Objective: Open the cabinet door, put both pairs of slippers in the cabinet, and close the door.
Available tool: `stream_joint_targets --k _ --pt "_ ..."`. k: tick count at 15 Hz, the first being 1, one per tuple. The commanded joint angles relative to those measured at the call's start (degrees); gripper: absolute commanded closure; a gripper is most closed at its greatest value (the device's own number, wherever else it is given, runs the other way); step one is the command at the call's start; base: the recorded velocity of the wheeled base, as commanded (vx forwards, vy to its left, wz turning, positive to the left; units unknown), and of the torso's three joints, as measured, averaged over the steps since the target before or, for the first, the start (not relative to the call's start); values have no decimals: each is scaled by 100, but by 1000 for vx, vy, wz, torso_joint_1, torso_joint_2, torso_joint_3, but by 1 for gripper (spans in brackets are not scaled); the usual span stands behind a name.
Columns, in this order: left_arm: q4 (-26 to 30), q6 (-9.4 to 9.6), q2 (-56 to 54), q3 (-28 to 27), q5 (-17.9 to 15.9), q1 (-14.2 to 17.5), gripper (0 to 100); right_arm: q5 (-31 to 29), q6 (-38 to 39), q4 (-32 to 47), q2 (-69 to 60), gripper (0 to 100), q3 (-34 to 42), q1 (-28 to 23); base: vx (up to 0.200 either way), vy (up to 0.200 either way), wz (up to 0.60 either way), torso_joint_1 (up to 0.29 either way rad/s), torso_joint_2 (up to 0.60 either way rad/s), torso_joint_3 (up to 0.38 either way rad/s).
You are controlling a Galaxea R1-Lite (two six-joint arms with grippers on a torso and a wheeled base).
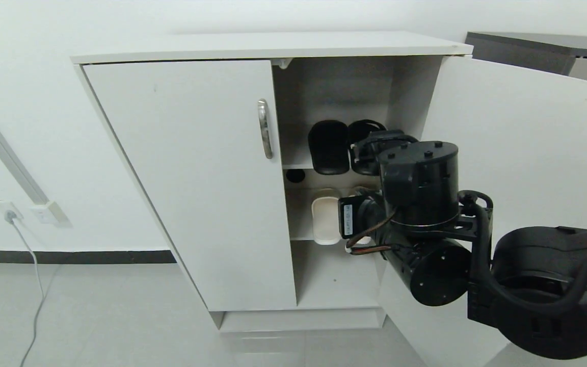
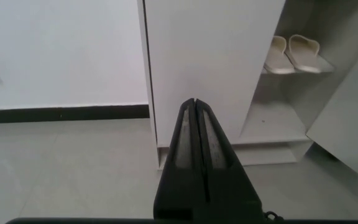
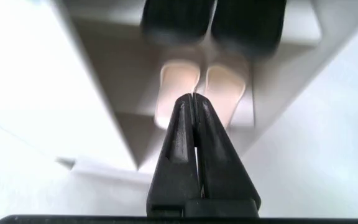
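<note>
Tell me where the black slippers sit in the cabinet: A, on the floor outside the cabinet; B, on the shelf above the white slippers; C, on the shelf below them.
B: the black slippers sit one level above the white slippers.

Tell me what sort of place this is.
Probably an indoor entryway or room corner, home or office unclear: a white shoe cabinet against the wall holds black slippers and pale slippers on its shelves, with a smooth grey floor and a wall socket nearby.
</note>
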Motion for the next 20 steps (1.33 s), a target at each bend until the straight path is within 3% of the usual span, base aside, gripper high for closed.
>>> stream_joint_targets --k 1,3,8,20 --pt "0 -1 7 1 -2 4 100 52 2 -280 16 100 348 0 -200 0 0 2 2 2" --pt "0 8 7 1 -2 4 100 324 -25 -825 51 100 814 -18 -200 0 0 0 2 2" --pt "0 8 7 1 -2 4 100 456 -25 -948 270 100 884 -79 -200 0 0 1 6 0" --pt "0 -10 7 1 7 4 100 667 -42 -957 402 100 1087 -378 0 0 0 0 0 0"
